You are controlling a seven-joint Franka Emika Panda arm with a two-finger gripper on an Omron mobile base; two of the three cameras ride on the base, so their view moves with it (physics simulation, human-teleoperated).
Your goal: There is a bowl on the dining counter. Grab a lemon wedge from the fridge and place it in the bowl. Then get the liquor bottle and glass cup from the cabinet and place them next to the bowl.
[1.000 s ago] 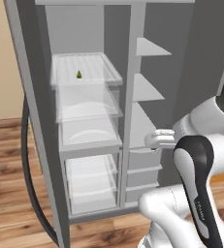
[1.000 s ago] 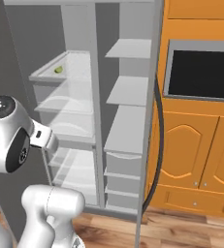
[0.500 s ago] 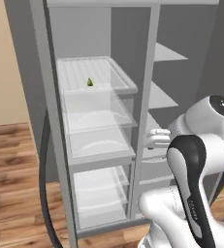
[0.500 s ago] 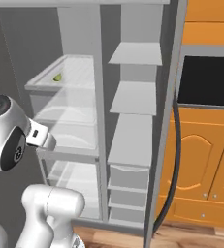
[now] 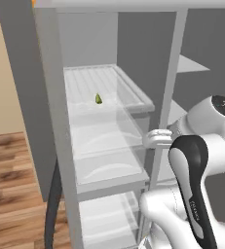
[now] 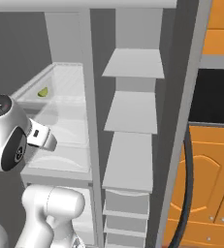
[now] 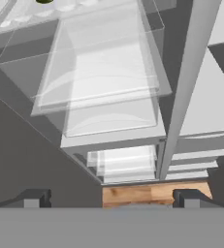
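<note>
Hanging with fingers parted, the end effector (image 7: pixel 111 198) faces the fridge below the lemon wedge (image 5: pixel 99 98).

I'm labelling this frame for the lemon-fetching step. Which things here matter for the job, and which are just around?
Belongs to the job:
lemon wedge, on the fridge's upper shelf
fridge, standing open
hand, open and holding nothing

Just around:
clear drawer beneath the wedge's shelf
orange cabinets
black oven window
wood floor

Both base views close behind the arm, facing the open fridge (image 5: pixel 109 146), hand view angled down its shelves (image 7: pixel 104 97)
</note>
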